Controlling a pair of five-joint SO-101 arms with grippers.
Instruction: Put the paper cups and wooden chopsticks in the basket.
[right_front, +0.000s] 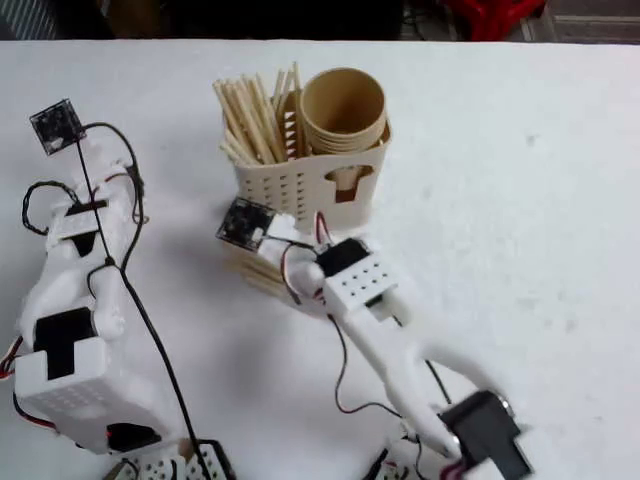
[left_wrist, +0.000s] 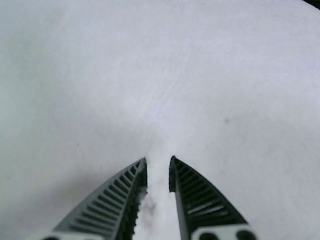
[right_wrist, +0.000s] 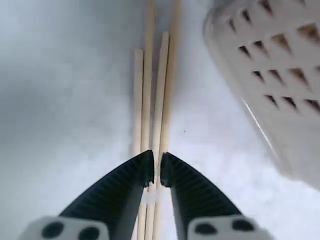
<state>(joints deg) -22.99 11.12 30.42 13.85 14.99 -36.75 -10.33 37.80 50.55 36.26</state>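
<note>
A white perforated basket (right_front: 300, 185) stands at the middle of the table and holds stacked paper cups (right_front: 343, 105) and a bundle of wooden chopsticks (right_front: 252, 120). Several more chopsticks (right_wrist: 150, 90) lie flat on the table just in front of the basket's wall (right_wrist: 270, 75), also seen from above (right_front: 258, 275). My right gripper (right_wrist: 156, 165) is just above these loose chopsticks, its fingers nearly closed but not gripping them. My left gripper (left_wrist: 157, 167) hovers over bare table at the left with a narrow gap between its fingers and nothing in it.
The left arm (right_front: 70, 300) rests folded along the table's left side with its cables trailing toward the front edge. The right arm (right_front: 400, 350) stretches diagonally from the front right. White tabletop lies to the right of the basket.
</note>
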